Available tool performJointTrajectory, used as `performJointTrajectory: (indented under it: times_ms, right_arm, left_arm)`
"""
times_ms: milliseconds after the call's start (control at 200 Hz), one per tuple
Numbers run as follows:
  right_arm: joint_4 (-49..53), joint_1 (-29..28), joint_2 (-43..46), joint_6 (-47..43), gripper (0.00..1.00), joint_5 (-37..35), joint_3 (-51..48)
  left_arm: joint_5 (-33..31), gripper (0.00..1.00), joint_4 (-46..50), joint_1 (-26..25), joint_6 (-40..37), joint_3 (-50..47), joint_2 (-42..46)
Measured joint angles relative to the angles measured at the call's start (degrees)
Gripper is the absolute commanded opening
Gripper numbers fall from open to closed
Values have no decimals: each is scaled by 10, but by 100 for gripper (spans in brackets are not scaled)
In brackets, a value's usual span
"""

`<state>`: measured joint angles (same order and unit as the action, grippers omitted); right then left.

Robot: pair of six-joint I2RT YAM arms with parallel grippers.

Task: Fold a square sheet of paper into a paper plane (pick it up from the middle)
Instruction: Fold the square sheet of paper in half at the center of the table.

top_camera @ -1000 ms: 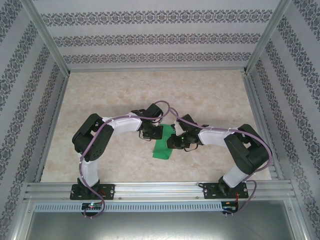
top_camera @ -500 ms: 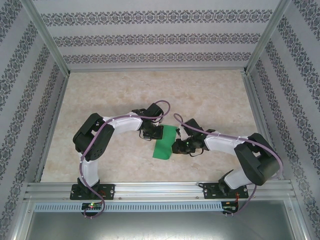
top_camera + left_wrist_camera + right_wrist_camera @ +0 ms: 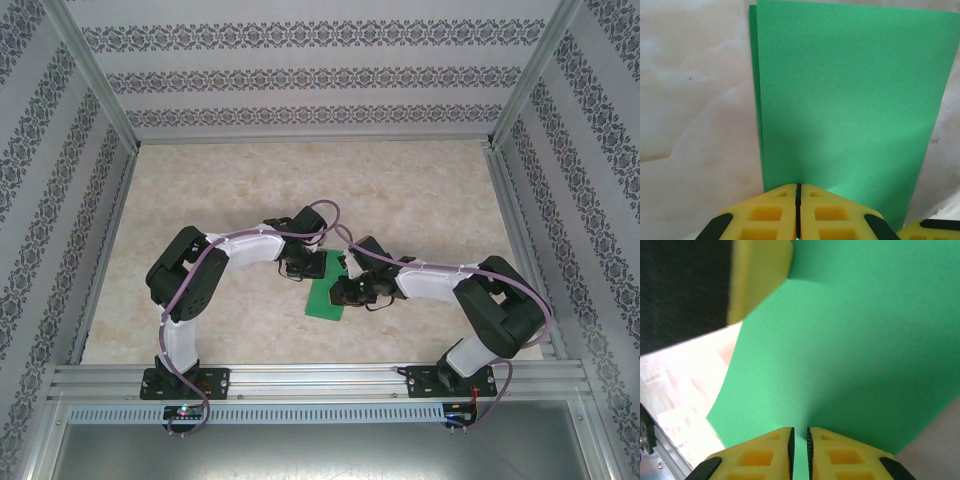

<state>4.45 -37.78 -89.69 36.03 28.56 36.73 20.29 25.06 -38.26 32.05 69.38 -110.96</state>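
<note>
Overhead; wrists close, seemingly sharing paper point(image 3: 840, 100)

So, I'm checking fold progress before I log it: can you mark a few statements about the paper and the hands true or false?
1. The green paper is folded into two layers: true.
2. The left hand is wide open: false, it is closed tight.
3. The paper is already a pointed dart: false, it is a rectangle.
4. The right hand is over the paper: true.
</note>
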Motion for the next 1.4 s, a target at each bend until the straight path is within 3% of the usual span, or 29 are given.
performJointTrajectory:
  times_ms: [410,679,1104,1399]
  right_arm:
    - [-51,-13,74,1,17,-21,-91]
    - [23,-19,131,27,17,-23,-98]
    - [-33,-45,29,57,17,-20,-41]
    - [-86,-69,49,59,17,-33,-81]
  left_arm:
    - [16,10,1,0,-3,6,-7]
    - [18,10,4,0,-4,9,-9]
    - [19,10,5,0,-4,10,-9]
    - [21,10,12,0,-8,15,-12]
